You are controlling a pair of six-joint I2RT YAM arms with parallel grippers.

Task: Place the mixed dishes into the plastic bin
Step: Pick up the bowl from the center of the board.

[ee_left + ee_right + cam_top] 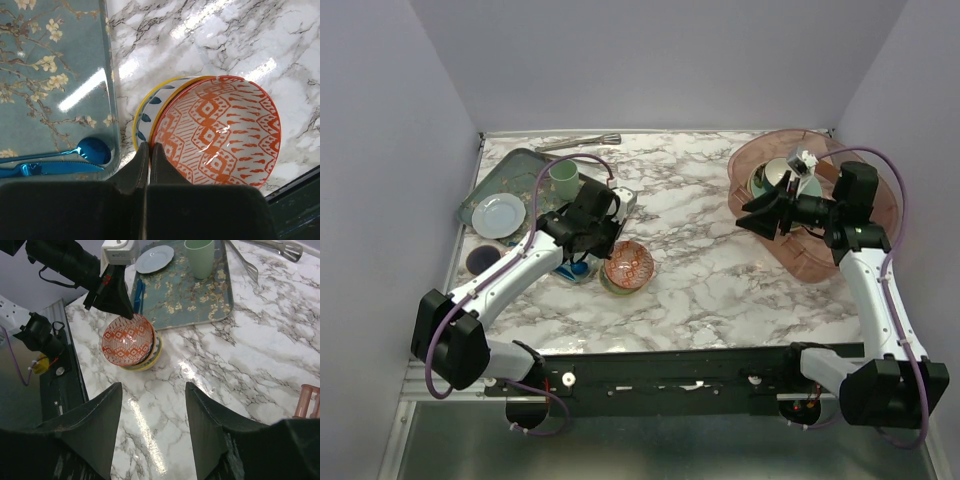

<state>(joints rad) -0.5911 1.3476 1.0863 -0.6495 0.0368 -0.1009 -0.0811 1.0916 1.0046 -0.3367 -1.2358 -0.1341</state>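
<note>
At tips of L gripper point(151, 146): orange bowl point(220, 135) nested in blue-yellow bowl point(149, 112), just beside tray point(50, 75); jaws pressed together at near rim, likely for edge-pinch lift, catch unclear; R gripper point(152, 387) spread, empty, plastic bin point(760, 150) under and behind it, prob. waiting its turn.

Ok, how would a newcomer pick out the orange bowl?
Find the dark-green floral tray at the far left of the table. Off its near right corner sit two nested bowls; the orange bowl is the upper one, red-orange diamonds on white inside, unlike the yellow-rimmed, blue-marked bowl beneath.
</note>
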